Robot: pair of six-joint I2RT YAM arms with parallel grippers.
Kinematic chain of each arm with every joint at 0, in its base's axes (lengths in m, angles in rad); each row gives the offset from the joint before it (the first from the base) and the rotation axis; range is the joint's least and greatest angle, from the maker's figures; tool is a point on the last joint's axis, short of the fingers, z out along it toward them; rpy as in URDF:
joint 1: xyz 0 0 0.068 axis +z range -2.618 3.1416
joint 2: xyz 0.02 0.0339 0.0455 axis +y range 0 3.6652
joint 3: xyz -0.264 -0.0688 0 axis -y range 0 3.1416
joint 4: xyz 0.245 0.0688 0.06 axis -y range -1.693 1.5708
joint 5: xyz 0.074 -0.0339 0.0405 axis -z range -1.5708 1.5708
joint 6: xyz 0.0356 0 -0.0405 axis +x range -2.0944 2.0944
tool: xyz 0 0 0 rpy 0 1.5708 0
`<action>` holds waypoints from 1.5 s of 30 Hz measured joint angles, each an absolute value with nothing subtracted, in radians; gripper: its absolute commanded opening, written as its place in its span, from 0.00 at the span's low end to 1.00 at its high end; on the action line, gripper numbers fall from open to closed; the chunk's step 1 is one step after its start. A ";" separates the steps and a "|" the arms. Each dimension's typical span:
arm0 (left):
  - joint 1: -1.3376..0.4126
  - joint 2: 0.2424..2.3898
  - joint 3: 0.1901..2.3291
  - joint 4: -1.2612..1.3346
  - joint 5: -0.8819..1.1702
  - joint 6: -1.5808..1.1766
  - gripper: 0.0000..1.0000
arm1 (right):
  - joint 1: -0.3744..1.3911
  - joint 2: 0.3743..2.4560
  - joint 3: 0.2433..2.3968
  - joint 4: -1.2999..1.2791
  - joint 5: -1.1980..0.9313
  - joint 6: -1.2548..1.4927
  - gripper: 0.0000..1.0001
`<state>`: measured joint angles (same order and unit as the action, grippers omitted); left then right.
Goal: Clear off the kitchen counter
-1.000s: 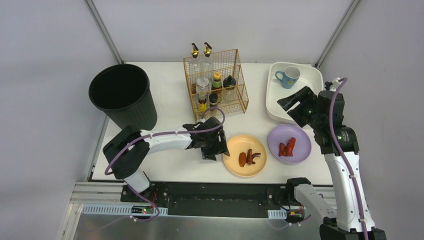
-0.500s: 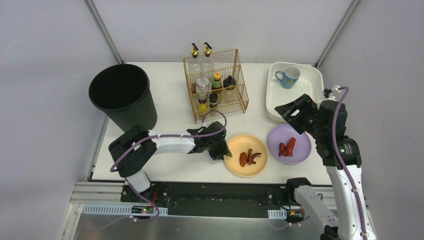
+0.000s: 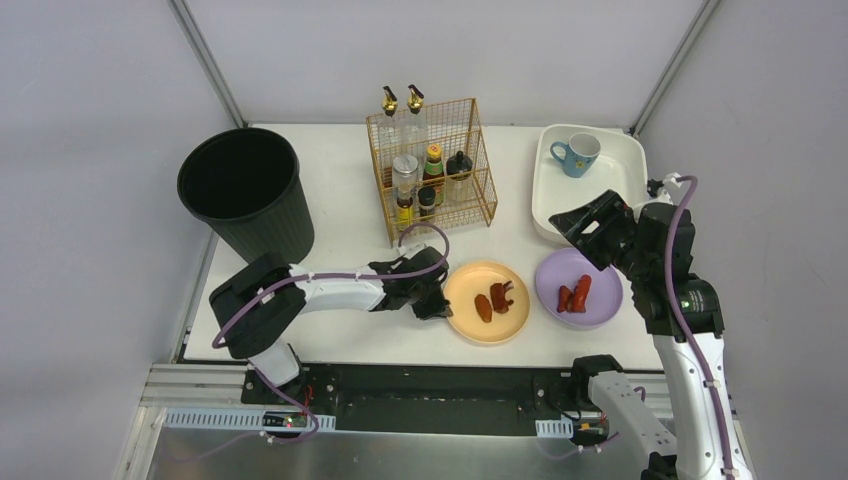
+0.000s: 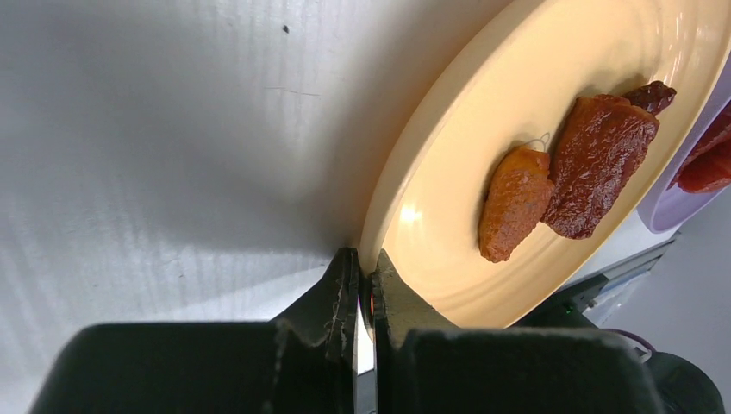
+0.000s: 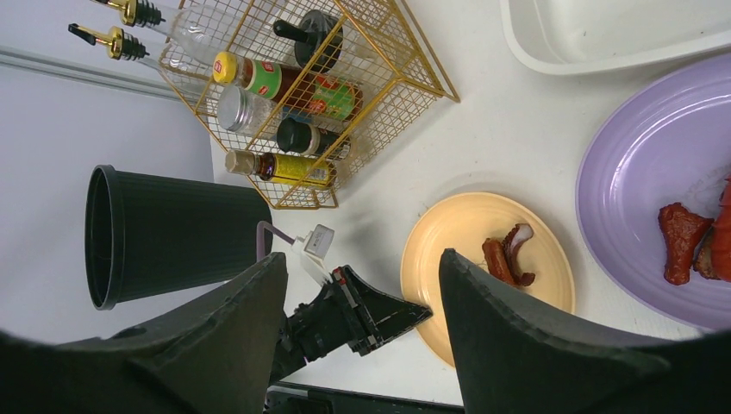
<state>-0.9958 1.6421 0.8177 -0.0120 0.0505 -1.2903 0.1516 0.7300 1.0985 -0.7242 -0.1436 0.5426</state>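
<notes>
We log: left pincer (image 4: 364,263) clamped on yellow plate (image 4: 448,259) rim, on worktop (image 3: 340,200); right pincer (image 5: 362,259) released, right of plate.

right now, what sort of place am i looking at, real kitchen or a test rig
Most likely a mock kitchen counter in a lab cell, not a home: plain grey panel walls, a gold wire rack of condiment bottles, and food on a yellow plate and a purple plate.
</notes>
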 measured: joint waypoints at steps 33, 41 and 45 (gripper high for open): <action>-0.586 1.260 1.370 -0.768 0.120 -0.991 0.00 | 0.152 0.765 1.135 -0.736 -0.136 0.550 0.68; -0.285 1.261 1.500 -0.868 0.210 -0.892 0.00 | 0.152 0.764 1.114 -0.714 -0.153 0.568 0.67; -0.144 1.271 1.541 -0.904 0.255 -0.857 0.00 | 0.152 0.765 1.106 -0.705 -0.173 0.570 0.67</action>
<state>-0.1440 1.2709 1.5410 -0.9035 0.2554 -0.8570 0.1524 0.7647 1.1061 -0.7048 -0.1726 0.5701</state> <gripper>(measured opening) 0.039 0.676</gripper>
